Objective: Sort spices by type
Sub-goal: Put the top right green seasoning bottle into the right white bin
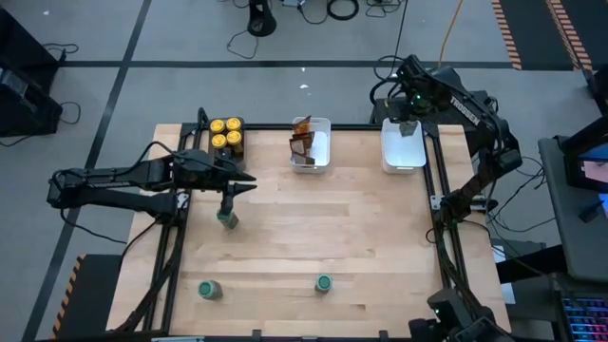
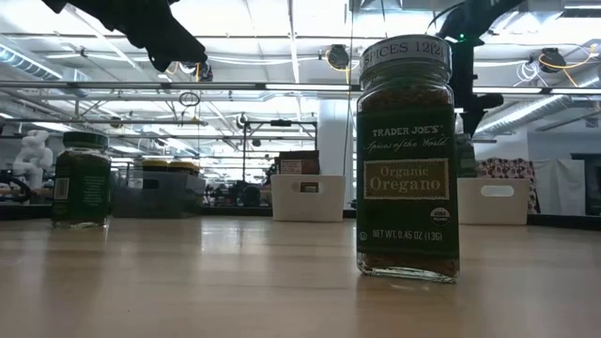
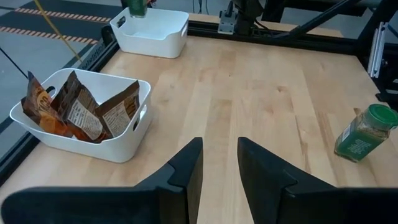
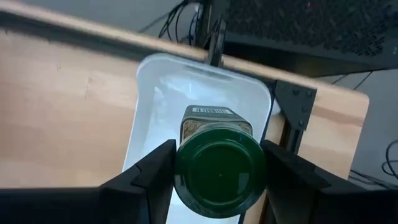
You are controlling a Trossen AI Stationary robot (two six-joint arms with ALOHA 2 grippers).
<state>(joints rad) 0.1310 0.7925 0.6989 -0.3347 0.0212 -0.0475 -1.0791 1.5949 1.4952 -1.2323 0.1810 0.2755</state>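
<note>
My right gripper hangs over the far-right white tray, shut on a green-lidded spice jar. My left gripper hovers over the table's left part, open by a narrow gap with nothing in it. Three more green-lidded jars stand on the wood: one under the left arm and two near the front edge. Yellow-lidded jars sit in a dark tray. Brown-orange packets lean in the middle white tray. My right gripper pinches the jar between its two fingers at opposite sides of the green lid. The fingers come from above, pointing down. The jar hangs upright, lid up, lifted clear above the white tray's floor.
The low view has an oregano jar close to the camera and another jar at the left. A black frame rail runs along the table's right side. Bare wood lies between the trays and the front jars.
</note>
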